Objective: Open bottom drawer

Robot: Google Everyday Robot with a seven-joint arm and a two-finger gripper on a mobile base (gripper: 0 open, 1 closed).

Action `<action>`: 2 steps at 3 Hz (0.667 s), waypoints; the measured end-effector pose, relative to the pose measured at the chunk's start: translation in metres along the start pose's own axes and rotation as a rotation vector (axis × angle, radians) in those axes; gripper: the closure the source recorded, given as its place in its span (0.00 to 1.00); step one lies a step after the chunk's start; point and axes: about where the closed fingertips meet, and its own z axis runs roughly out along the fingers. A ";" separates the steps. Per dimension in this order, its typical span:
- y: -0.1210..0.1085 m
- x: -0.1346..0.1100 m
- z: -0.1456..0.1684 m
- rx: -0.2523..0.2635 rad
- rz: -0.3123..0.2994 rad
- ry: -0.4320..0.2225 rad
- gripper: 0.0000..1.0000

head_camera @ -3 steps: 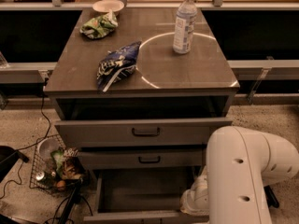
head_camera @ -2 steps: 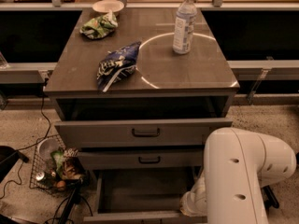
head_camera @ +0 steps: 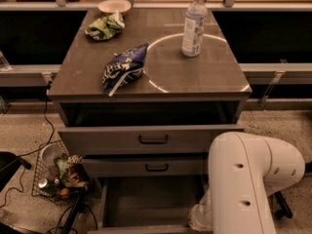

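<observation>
The bottom drawer [head_camera: 146,204] stands pulled out toward me, its bare inside showing and its front panel running along the lower edge of the view. Above it sit the middle drawer [head_camera: 146,167] and the top drawer [head_camera: 151,140], each with a small dark pull handle; the top one also stands out a little from the cabinet. My white arm [head_camera: 243,179] fills the lower right and reaches down at the right front corner of the bottom drawer. The gripper itself is partly visible just left of the arm, at the front edge of the bottom drawer.
On the cabinet top [head_camera: 204,77] lie a blue snack bag [head_camera: 124,67], a green bag [head_camera: 104,27], a white bowl [head_camera: 114,6] and an upright water bottle [head_camera: 193,24]. A wire basket of rubbish [head_camera: 61,177] and cables lie on the floor at the left.
My arm has shifted slightly to the left. The bottom drawer looks slightly further out now than in the earlier frames.
</observation>
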 end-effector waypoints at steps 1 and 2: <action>0.000 -0.001 -0.003 0.000 0.000 0.000 1.00; 0.000 -0.001 -0.004 0.000 0.000 0.000 1.00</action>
